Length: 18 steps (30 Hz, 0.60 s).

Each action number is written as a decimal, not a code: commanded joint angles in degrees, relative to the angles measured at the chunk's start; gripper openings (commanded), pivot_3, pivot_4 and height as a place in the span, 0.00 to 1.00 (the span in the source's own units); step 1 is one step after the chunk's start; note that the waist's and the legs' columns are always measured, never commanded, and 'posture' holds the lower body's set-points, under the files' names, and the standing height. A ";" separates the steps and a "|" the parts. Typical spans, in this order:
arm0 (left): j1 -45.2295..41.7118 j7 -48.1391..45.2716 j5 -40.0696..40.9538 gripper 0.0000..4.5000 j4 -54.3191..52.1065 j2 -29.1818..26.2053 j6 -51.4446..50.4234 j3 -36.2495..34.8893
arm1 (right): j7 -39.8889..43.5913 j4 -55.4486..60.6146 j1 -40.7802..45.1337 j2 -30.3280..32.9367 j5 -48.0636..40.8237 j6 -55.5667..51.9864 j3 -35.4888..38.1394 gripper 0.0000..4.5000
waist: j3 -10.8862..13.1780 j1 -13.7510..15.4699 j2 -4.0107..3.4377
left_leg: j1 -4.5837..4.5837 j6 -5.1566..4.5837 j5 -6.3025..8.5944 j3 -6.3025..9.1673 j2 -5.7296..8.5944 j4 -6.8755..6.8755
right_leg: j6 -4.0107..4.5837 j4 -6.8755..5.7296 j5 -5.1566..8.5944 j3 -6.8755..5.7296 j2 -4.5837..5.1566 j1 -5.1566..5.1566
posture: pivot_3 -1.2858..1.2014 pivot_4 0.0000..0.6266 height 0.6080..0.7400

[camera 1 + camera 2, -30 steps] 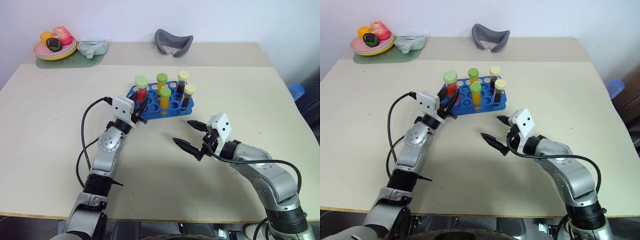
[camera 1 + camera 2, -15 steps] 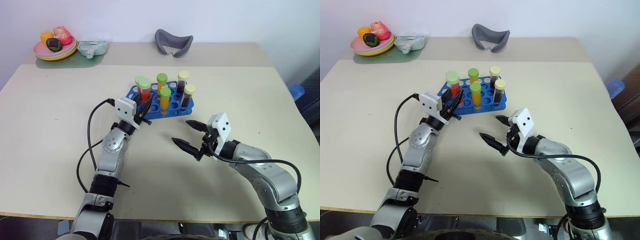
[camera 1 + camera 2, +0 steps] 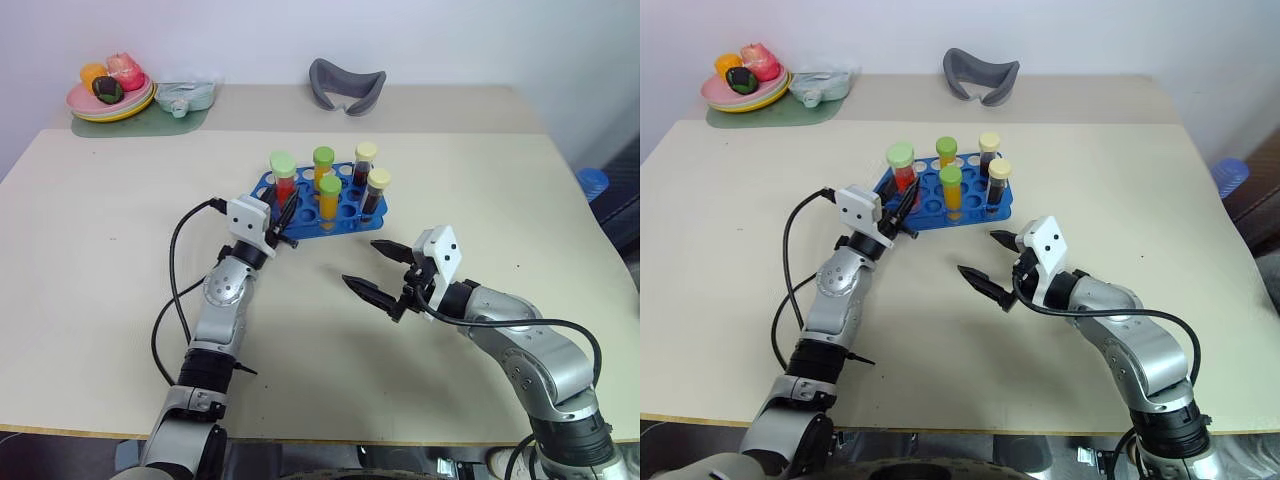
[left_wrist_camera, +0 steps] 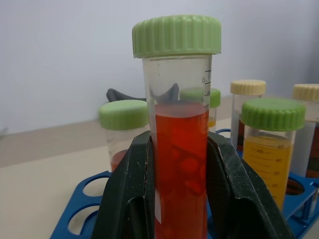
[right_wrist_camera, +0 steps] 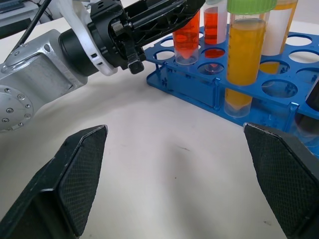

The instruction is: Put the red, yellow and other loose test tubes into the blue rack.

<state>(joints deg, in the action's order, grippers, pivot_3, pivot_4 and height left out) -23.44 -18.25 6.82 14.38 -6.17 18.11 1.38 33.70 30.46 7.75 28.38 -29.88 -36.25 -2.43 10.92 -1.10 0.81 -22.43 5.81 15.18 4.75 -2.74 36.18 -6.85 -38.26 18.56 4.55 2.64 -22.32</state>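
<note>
My left gripper is shut on a red test tube with a pale green cap. It holds the tube upright over the near-left corner of the blue rack. The tube's rounded bottom is at the mouth of a hole there. A second red tube stands in the rack just behind it. Two yellow-orange tubes with green caps and two dark tubes with cream caps also stand in the rack. My right gripper is open and empty above the table, in front of the rack.
At the back left are a plate of fruit on a green mat and a pale green container. A grey curved object lies at the back centre. A black cable loops beside my left forearm.
My left forearm has shifted slightly to the right. The red tube stays over the same corner of the rack. The right arm has not moved.
</note>
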 commanded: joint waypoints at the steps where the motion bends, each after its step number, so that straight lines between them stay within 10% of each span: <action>1: -0.20 -0.29 0.63 0.17 0.35 0.20 -0.08 -0.58 | 0.06 1.93 0.71 -0.32 -0.01 1.16 -0.15 1.00 | -0.01 0.00 0.00 | 0.00 0.00 0.00 0.00 0.00 0.00 | 0.00 0.00 0.00 0.00 0.00 0.00 | 0.52 0.24 1.00; 18: 0.95 -1.45 -0.35 0.17 -0.49 1.12 -0.31 0.40 | 0.42 1.79 0.51 -0.17 0.24 1.49 -0.42 1.00 | -0.02 0.10 -0.01 | 0.00 0.00 0.00 0.00 0.00 0.00 | 0.00 0.01 0.00 -0.01 0.00 0.02 | 0.52 0.24 1.00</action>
<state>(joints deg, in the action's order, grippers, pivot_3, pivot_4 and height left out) -23.25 -20.39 7.68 14.08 -4.83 17.50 1.43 33.79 30.46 7.74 28.27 -29.54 -35.98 -2.95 10.90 -1.00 0.81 -22.43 5.81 15.18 4.75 -2.74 36.19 -6.85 -38.25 18.56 4.54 2.65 -22.30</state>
